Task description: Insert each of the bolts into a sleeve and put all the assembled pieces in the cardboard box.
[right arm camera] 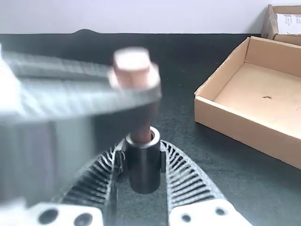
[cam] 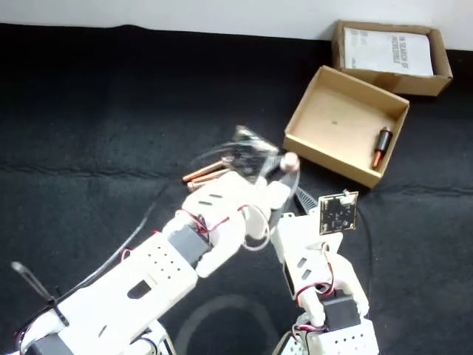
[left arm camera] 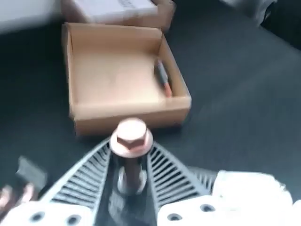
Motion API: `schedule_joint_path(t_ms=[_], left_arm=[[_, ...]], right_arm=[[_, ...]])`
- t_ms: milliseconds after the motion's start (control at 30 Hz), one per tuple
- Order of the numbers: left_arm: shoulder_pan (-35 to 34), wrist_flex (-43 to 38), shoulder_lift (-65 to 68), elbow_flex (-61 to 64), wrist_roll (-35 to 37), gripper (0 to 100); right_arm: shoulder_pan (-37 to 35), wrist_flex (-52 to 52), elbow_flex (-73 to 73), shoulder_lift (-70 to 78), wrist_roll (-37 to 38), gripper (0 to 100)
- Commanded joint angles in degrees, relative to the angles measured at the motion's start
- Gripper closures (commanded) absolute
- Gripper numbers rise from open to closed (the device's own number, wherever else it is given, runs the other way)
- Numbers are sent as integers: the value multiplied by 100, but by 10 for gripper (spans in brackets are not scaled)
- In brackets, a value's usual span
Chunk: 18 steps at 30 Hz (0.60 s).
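The bolt (right arm camera: 133,66) is copper-coloured, with a hexagonal head on a round flange and a smooth shank. It hangs head up above the table, its shank running down into the open top of the sleeve (right arm camera: 142,174), a short dark cylinder with a pale rim; how far the shank sits inside cannot be told. The left gripper (left arm camera: 130,155) is clenched on the shank just under the flange, its ribbed fingers (left arm camera: 164,174) pressed to either side. The right gripper (right arm camera: 142,155) grasps the sleeve from below, holding it upright between its ribbed fingers (right arm camera: 188,181). In the high view the bolt's head (cam: 290,160) is just beside the near corner of the cardboard box (cam: 325,157). This is an open, shallow tray that holds one assembled piece (cam: 381,146), a dark sleeve with a copper end, lying against its far side wall. Two loose copper bolts (cam: 205,173) lie side by side on the black cloth (cam: 89,111) near the left arm. A second cardboard box (cam: 399,80), with a white printed sheet in it, stands behind the first.
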Motion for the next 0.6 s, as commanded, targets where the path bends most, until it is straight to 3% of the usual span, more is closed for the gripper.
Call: schedule_joint_path(t_ms=[0,233,367,567], left_arm=[[242,264,-31,-48,-343,976],[84,905,-57,-57,-264,798],[-136,985,-233,-154,-273,780],[-136,2075,-936,-549,-281,780]], right_arm=[[13,-22,426,-110,-62,991],[66,-22,418,-110,-53,991],[233,-22,418,-110,-44,991],[444,-22,418,-110,-35,991]])
